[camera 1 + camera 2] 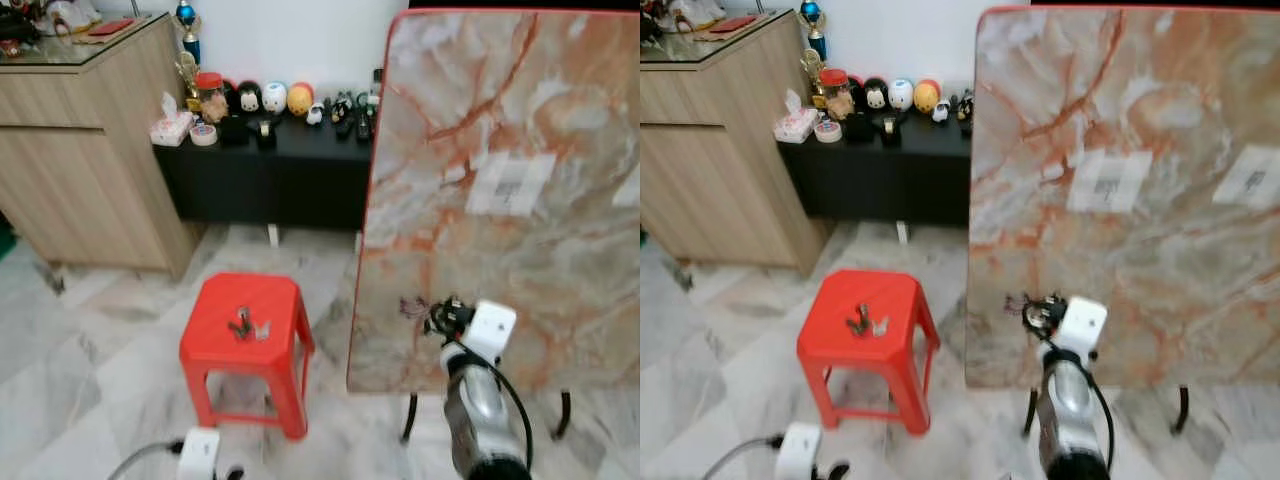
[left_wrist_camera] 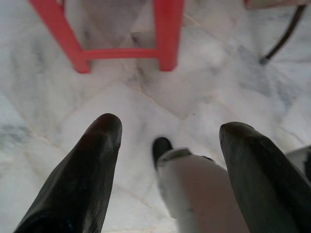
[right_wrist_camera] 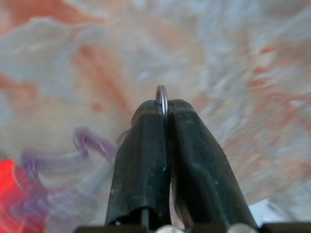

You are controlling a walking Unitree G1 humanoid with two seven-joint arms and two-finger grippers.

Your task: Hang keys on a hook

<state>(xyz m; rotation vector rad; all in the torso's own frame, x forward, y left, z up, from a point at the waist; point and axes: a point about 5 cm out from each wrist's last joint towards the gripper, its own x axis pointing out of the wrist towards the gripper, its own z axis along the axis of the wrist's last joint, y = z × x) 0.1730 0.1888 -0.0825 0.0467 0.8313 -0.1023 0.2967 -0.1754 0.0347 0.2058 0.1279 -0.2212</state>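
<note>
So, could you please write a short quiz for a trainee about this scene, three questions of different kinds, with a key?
1. True or false: the right gripper has its fingers shut on a metal key ring.
2. Multiple choice: what stands directly in front of the right gripper? A) the wooden cabinet B) the marble tabletop stood on its edge C) the black low table
3. Fill in: small metal items lie on top of the red ______.

Key:
1. True; the ring pokes out between the closed fingertips.
2. B
3. stool

Note: the left gripper hangs open over the floor.
</note>
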